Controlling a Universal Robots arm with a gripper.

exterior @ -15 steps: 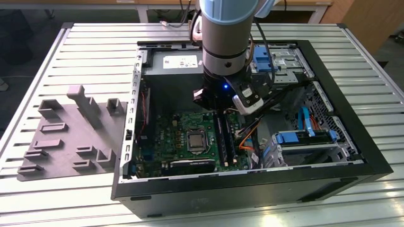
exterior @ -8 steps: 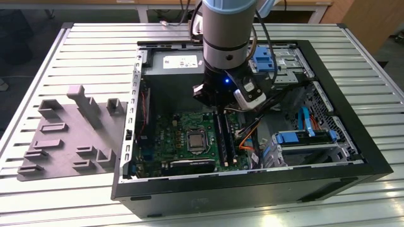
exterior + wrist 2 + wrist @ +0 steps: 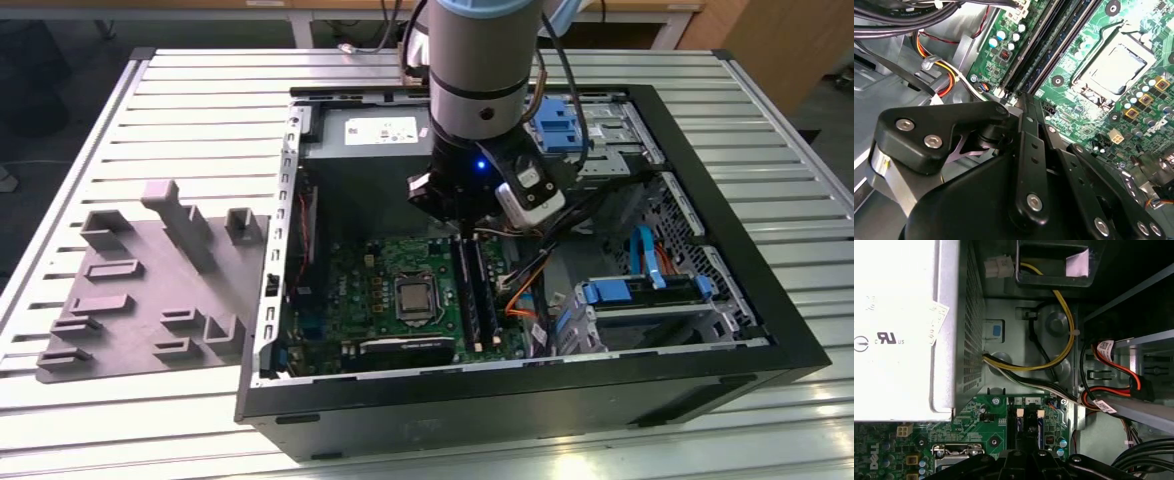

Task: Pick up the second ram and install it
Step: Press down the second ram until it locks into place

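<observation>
Standing open on the slatted table, the black computer case (image 3: 747, 330) holds the green motherboard (image 3: 387, 300). The black gripper (image 3: 1021, 107) hovers low over the long black memory slots (image 3: 477, 290). It does not grip the second ram; seating looks unfinished.

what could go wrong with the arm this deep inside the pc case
Judging from what shows:
1. The gripper sits right over the long black memory slots; a slightly skewed descent could press onto the green motherboard instead of a slot.
2. The orange and red cables run close beside the slots in the exterior view and might snag on the arm.
3. The CPU socket lies near the slots, so sideways drift could strike it.
</observation>
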